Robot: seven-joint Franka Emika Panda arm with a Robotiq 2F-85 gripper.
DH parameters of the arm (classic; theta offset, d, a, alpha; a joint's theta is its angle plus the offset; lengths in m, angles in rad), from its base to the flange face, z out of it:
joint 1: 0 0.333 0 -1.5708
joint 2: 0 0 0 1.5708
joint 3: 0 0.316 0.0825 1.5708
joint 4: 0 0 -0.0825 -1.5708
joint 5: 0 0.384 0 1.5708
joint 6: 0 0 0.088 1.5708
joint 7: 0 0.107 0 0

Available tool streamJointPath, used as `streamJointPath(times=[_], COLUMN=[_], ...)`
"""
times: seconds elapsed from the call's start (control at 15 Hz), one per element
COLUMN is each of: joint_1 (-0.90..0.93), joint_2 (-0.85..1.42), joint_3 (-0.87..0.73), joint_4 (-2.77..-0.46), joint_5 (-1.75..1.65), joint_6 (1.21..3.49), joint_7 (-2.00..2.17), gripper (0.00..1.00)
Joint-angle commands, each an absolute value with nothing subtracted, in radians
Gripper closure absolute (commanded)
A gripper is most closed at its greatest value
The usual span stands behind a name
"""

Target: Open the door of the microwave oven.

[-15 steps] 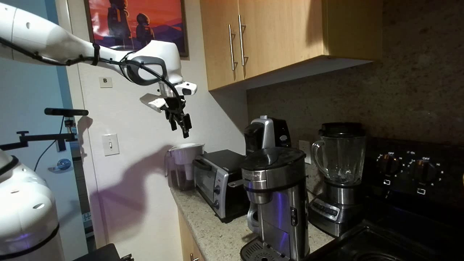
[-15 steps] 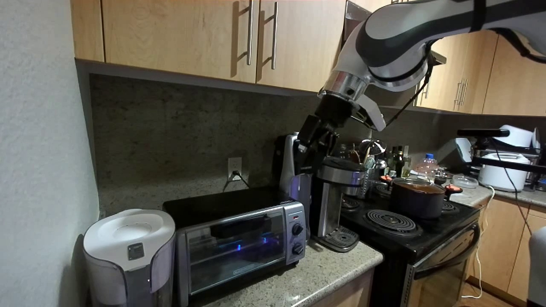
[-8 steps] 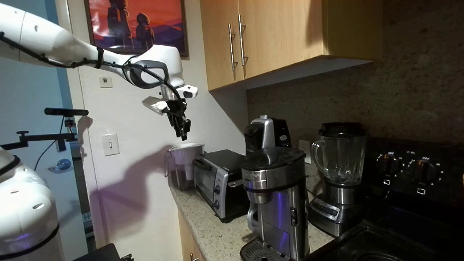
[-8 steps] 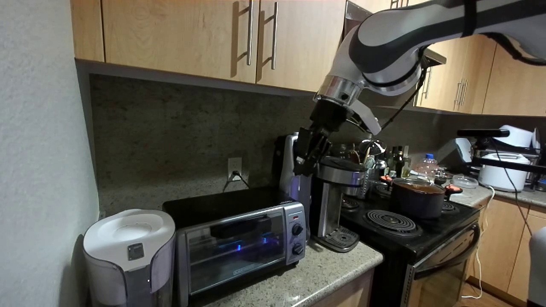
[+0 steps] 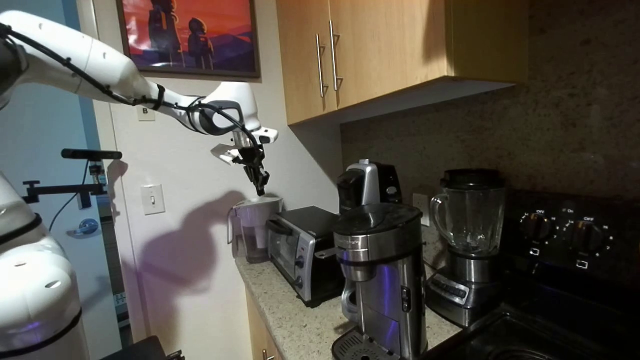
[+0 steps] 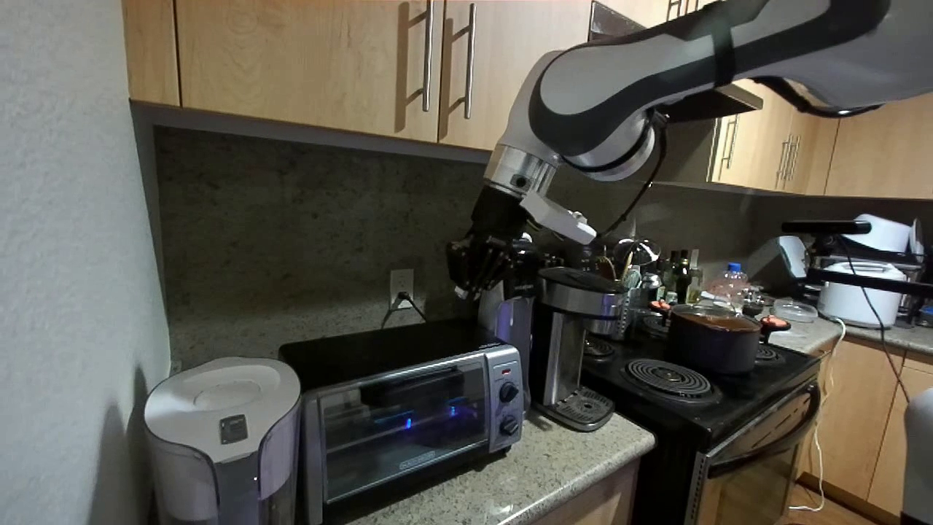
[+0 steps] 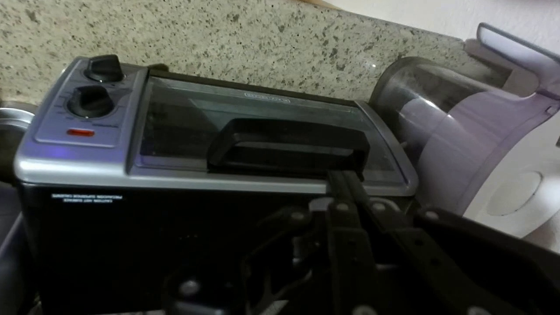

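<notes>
The toaster oven (image 6: 393, 354) is a small silver box with a black top on the stone counter. Its glass door (image 6: 408, 430) is closed in the frame. A black loop handle (image 7: 288, 133) sits along the door's upper edge. My gripper (image 5: 260, 194) points down above the oven in one exterior view, apart from it. Seen from the wrist, the gripper (image 7: 343, 172) has its two fingertips pressed together, with nothing between them. Those tips overlap the handle's right end in that picture, but touch cannot be made out.
A white-lidded water pitcher (image 6: 222, 423) stands close beside the oven, by the wall. On the oven's other side are a steel coffee maker (image 5: 380, 285) and a taller silver machine (image 5: 367, 185). Wooden cabinets (image 6: 306, 65) hang overhead. The stove (image 6: 670, 408) lies farther along.
The fingers have gone from open to shut. The arm has lowered and shifted away from the coffee makers, over the oven, toward the pitcher's side. The oven and its door have not moved.
</notes>
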State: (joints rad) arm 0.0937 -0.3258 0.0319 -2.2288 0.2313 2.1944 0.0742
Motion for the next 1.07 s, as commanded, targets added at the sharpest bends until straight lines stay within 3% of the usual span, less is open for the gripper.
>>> streamJointPath(times=[0.0,1.0], joint_1=[0.064,0.047], joint_2=[-0.227,-0.079], joint_3=[0.067,0.042], joint_4=[-2.152,-2.12], joint_5=[0.161,0.142], joint_6=[2.21,2.196], joint_7=[0.163,0.205], gripper=[1.0,1.0])
